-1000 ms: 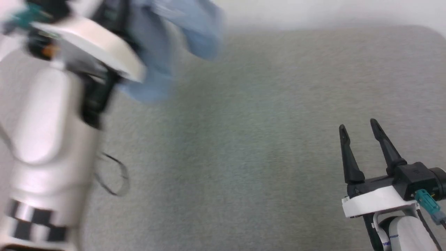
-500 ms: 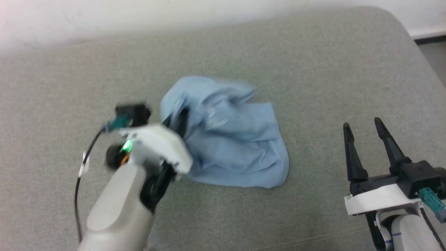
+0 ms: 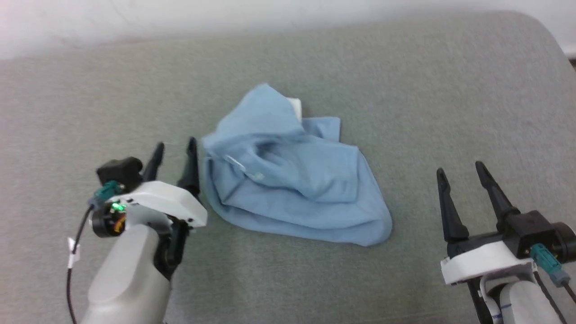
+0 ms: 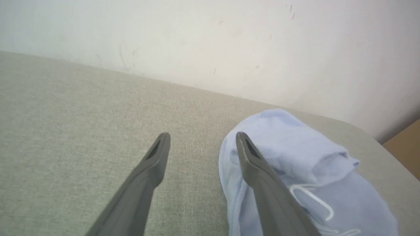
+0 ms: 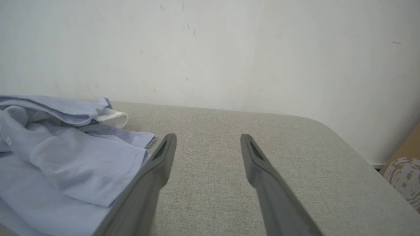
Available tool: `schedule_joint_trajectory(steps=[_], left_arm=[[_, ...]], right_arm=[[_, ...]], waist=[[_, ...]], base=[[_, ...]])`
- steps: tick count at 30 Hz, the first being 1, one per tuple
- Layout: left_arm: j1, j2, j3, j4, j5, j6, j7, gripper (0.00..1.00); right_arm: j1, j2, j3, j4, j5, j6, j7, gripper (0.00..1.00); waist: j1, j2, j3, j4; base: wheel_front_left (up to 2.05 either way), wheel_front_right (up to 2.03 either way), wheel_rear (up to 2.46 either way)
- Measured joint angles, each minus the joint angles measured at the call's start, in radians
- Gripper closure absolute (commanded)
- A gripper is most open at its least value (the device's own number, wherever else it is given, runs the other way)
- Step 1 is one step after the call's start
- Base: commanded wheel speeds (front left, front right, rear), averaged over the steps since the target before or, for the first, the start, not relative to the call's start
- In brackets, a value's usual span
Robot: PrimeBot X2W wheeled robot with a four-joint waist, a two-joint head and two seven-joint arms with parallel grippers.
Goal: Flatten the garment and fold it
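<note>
Light blue polo shirt lies crumpled mid-frame on the grey fabric surface, so flattening stage imo. Left gripper and right gripper: fingers spread, empty. Next up, probably pinch opposite edges.

No word or number can be read. On the shirt a few thin lines of white script show, at the lower right of the left wrist view and left of the middle in the head view. The folds break them, so no letter is clear.

Left claw spread empty, right claw spread empty
</note>
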Motion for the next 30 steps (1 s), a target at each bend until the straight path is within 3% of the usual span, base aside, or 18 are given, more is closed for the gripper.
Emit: schedule_joint_trajectory(steps=[5, 10, 15, 20, 24, 30], left_arm=[[0.065, 0.038, 0.023, -0.123, 0.056, -0.009, -0.023, 0.0], [0.219, 0.069, 0.063, -0.376, 0.226, 0.02, -0.024, 0.0], [0.393, 0.016, 0.112, -0.583, 0.338, 0.035, -0.024, 0.0], [0.495, -0.035, 0.113, -0.674, 0.472, 0.038, -0.024, 0.0], [0.511, -0.079, 0.105, -0.687, 0.514, 0.038, -0.024, 0.0], [0.506, -0.111, 0.104, -0.676, 0.524, 0.024, -0.024, 0.0]], right_arm=[[0.032, 0.0, -0.011, 0.01, -0.011, 0.0, 0.0, 0.0], [0.069, 0.0, -0.025, 0.012, -0.017, 0.0, 0.0, 0.0], [0.083, 0.0, -0.023, 0.017, -0.018, 0.0, 0.0, 0.0], [0.086, 0.0, -0.025, 0.021, -0.019, 0.0, 0.019, 0.0], [0.081, -0.007, 0.002, 0.027, -0.024, 0.0, 0.122, 0.0], [0.002, -0.081, 0.082, 0.093, 0.049, 0.0, 0.411, 0.0]], waist=[[-0.0001, 0.0, -0.053, 0.037], [-0.0003, 0.0, -0.102, 0.078], [-0.0003, 0.0, -0.128, 0.119], [-0.0003, 0.0, -0.131, 0.152], [-0.0002, 0.0, -0.119, 0.183], [0.0, 0.0, -0.091, 0.24]], base=[[0.0, 0.0, 0.0], [0.0, 0.0, 0.0], [0.0, 0.0, 0.0], [0.0, 0.0, 0.0], [0.0, 0.0, 0.0], [0.0, 0.0, 0.0]])
